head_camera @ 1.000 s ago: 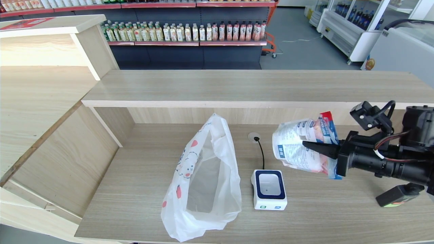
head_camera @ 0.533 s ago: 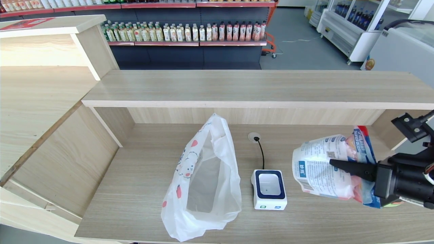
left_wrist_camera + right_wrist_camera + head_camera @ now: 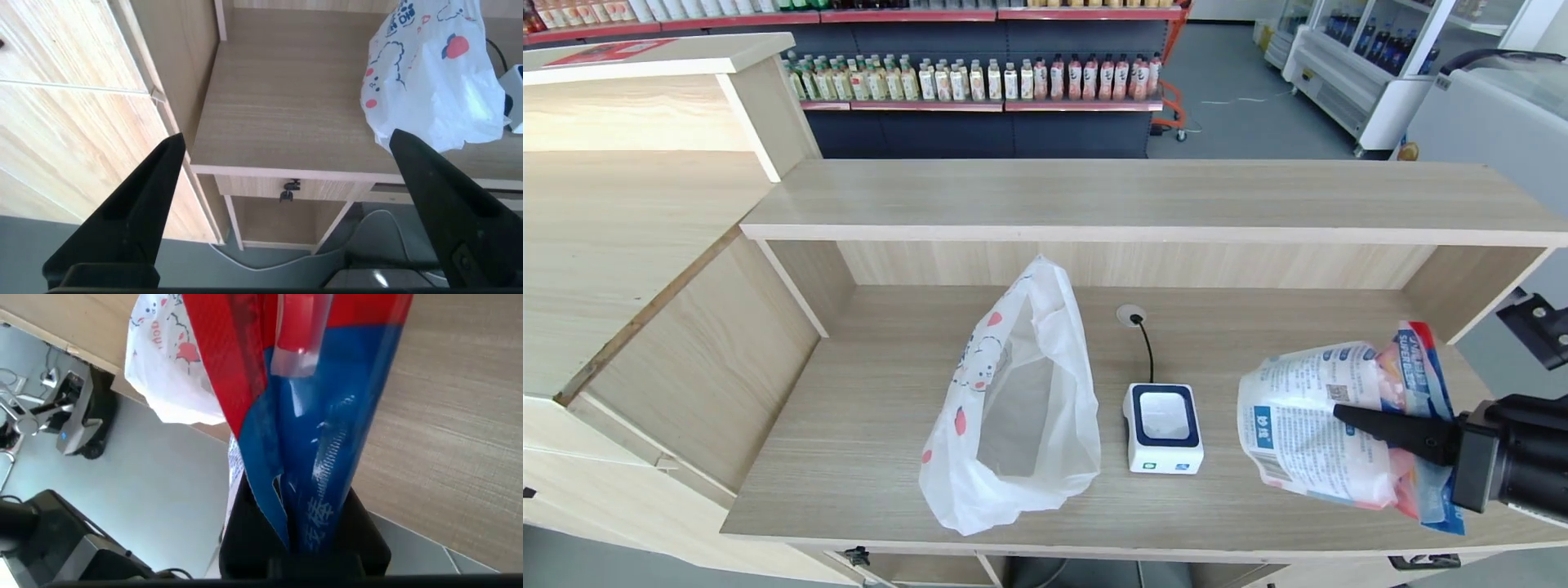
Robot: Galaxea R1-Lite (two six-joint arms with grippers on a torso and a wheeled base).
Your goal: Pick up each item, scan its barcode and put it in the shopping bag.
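My right gripper pinches the snack pouch by its sealed end, its long axis pointing left toward the scanner, which sits nearby on the counter, face up.

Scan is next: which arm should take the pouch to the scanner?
Right. The right gripper clamps the pouch just beside the scanner. The left gripper is open and empty, off the front edge of the counter beyond the shopping bag.

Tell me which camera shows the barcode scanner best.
Head view: the scanner sits whole on the counter. The left wrist view catches its edge past the shopping bag; the right wrist view faces the held packet.
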